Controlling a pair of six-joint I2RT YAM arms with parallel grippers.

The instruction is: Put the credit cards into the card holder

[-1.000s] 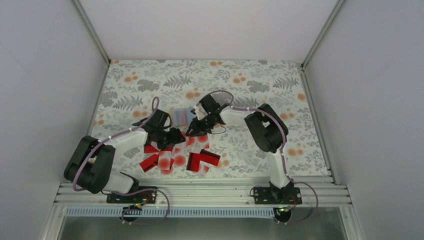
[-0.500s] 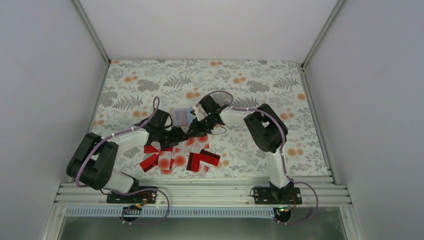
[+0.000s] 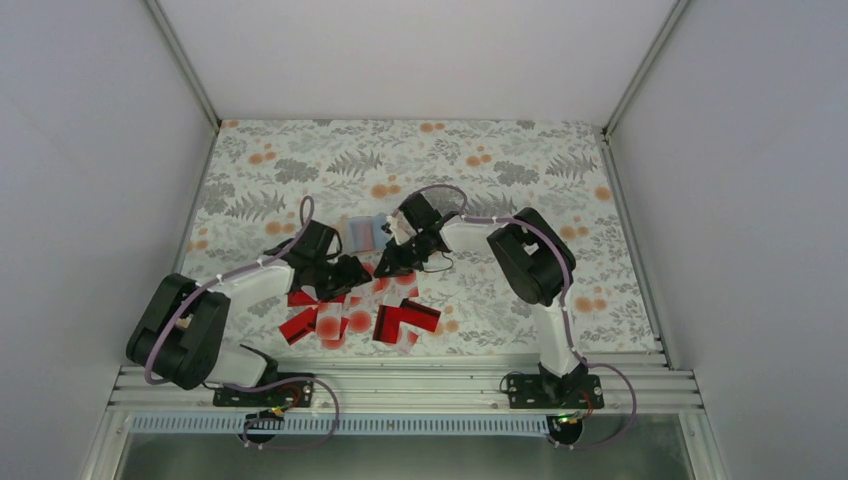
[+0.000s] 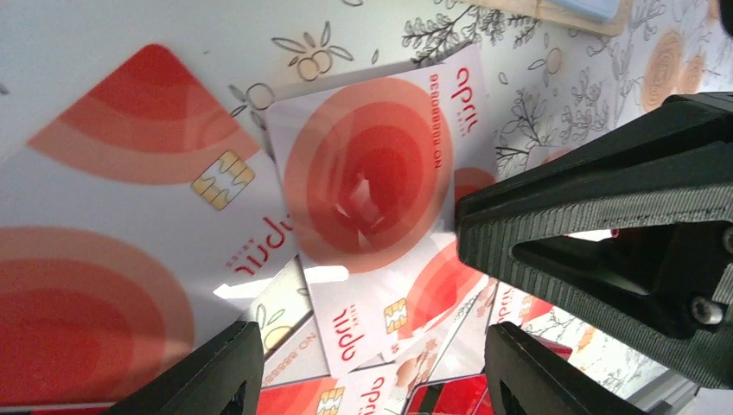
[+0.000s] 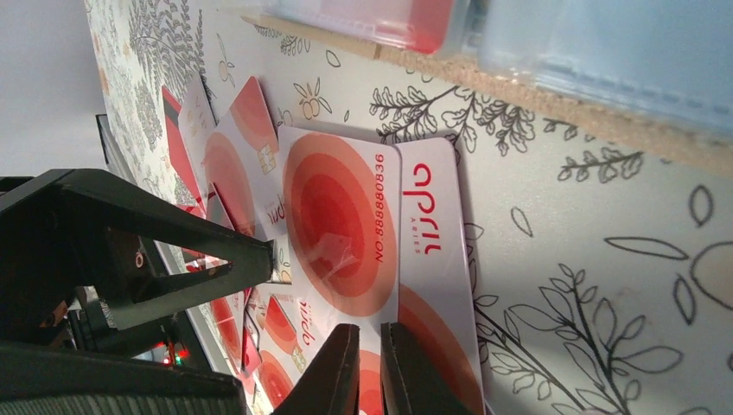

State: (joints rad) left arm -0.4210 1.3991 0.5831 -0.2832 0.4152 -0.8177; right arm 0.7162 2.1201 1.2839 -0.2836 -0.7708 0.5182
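Note:
Several credit cards point(image 3: 358, 318), glossy red and white with red dots, lie spread on the floral cloth in front of the arms. The card holder point(image 3: 365, 232) lies open just behind them, blue-grey inside with a tan edge; it also shows in the right wrist view point(image 5: 605, 52) with something red in a clear pocket. My right gripper point(image 3: 385, 266) point(image 5: 370, 372) is shut, its tips down on a flat white red-dot card point(image 5: 346, 216). My left gripper point(image 3: 352, 275) point(image 4: 372, 376) is open and empty just above the same card point(image 4: 372, 181), close to the right gripper's finger point(image 4: 562, 207).
The floral cloth point(image 3: 500, 160) covers the table between white walls on three sides. The two grippers are nearly touching over the cards. A metal rail point(image 3: 400, 385) runs along the near edge.
The left gripper has stayed in place. The right gripper has edged a little towards the near left, over the cards. The cards and holder look unmoved.

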